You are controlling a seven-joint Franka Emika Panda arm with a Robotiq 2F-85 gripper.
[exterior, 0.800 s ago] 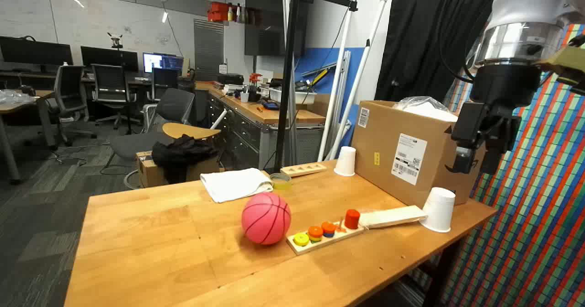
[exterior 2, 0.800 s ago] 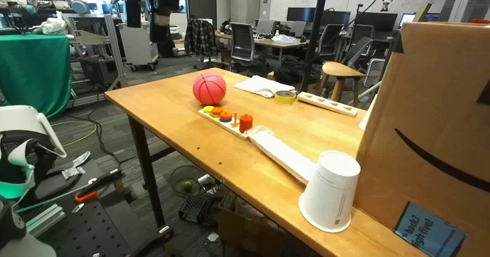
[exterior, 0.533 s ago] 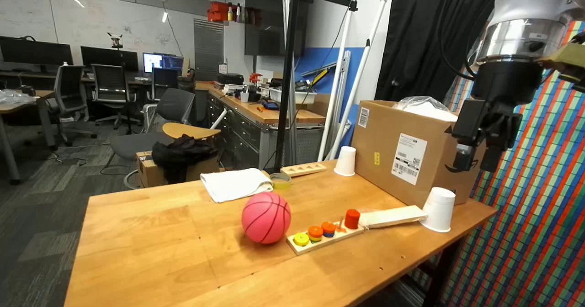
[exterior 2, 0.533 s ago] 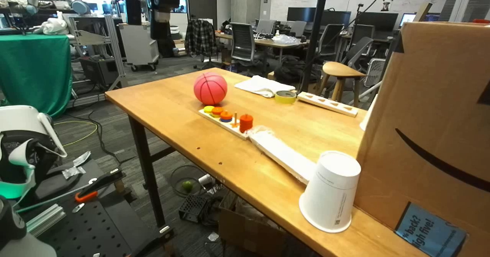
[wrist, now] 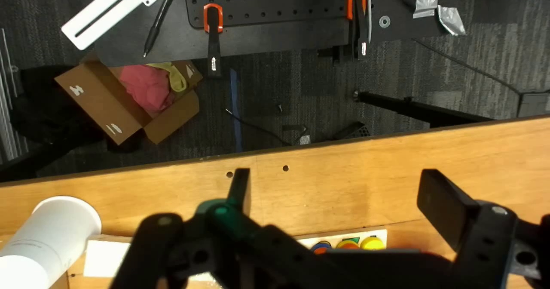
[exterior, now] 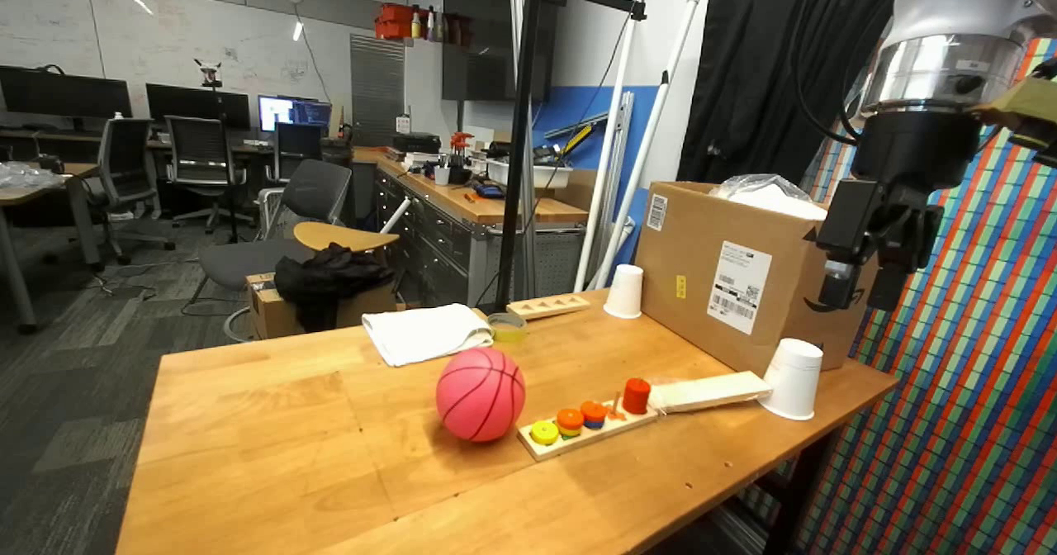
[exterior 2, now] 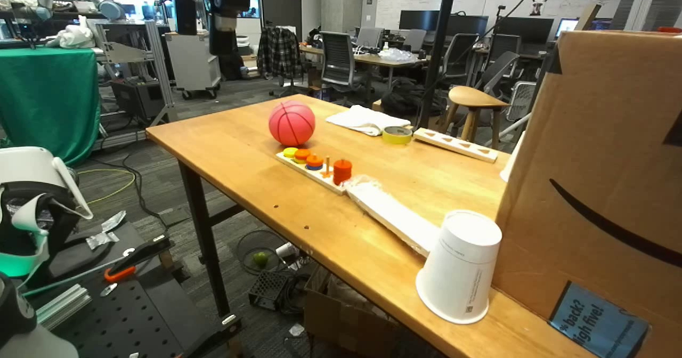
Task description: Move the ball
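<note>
The ball is pink-red with dark seam lines. It rests on the wooden table in both exterior views, ball and ball, touching or very close to the end of a wooden peg board. In the wrist view it is almost wholly hidden behind the gripper; only a dim red sliver shows. My gripper is high above the table, well away from the ball, near the cardboard box. It also shows in an exterior view. In the wrist view the gripper has its fingers wide apart with nothing between them.
A cardboard box stands on the table. White cups, a white plank, a white cloth, yellow tape and a wooden block strip lie around. A black post rises behind.
My gripper has hardly moved since the earliest frames. The ball and the other things on the table have not visibly moved.
</note>
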